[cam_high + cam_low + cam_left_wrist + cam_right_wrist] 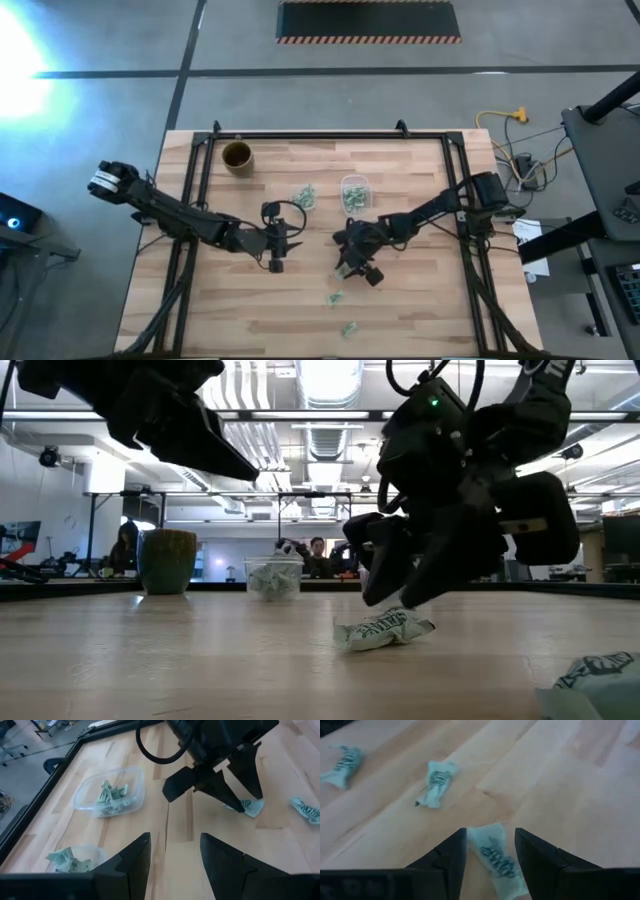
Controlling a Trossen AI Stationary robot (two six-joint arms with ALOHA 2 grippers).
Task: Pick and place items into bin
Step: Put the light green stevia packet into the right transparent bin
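Crinkled green-and-white wrapper (495, 854) between right gripper's (490, 851) spread dark fingers on pale wood.

No text is legible — wrapper print unreadable.

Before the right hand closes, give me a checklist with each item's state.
1. Wrapper sits between the right hand's fingers: ok.
2. Right hand open: ok.
3. Fingertips down at the table: not yet, in the low view.
4. Left hand off to the side, open, empty: ok.
5. Clear tub upright, already holding wrappers: ok.
6. Grip will hold on lifting: cannot tell.
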